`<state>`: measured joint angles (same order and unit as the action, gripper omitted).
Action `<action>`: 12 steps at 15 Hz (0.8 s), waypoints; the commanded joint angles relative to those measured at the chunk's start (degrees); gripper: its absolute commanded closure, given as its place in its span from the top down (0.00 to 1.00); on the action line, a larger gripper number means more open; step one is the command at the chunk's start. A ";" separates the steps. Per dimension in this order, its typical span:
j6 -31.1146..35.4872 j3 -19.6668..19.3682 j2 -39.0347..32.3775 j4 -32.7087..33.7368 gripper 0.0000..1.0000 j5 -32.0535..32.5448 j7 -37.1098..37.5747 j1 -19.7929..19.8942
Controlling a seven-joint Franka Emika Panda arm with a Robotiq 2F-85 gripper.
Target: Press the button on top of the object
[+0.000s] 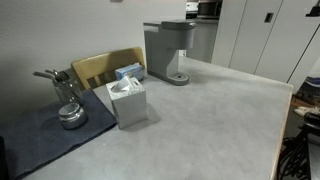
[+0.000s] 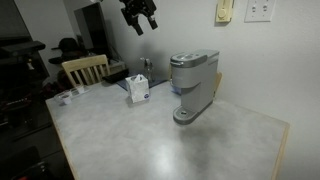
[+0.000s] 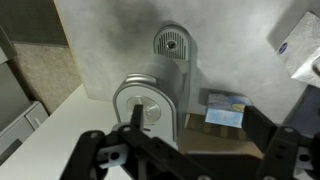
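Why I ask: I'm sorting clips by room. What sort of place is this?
Probably a home kitchen or dining corner: a coffee machine on a table, a wooden chair, and tall cabinet doors.

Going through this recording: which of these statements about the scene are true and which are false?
1. The gripper touches the coffee machine. False: it hangs high above the table, clear of the machine.
2. The tissue box stands on the table. True.
3. The metal pot sits on a dark cloth. True.
4. The fingers are shut on a cup. False: they are open and hold nothing.
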<state>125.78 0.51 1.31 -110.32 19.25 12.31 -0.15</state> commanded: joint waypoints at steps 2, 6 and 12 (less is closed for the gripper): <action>-0.13 -0.80 -1.72 1.80 1.00 2.58 4.00 0.37; -0.18 -1.37 -3.11 3.54 1.00 3.24 6.10 0.46; 0.05 -1.37 -4.13 4.49 1.00 4.79 6.86 0.17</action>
<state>125.68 -0.65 -1.81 -106.87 22.64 18.56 0.00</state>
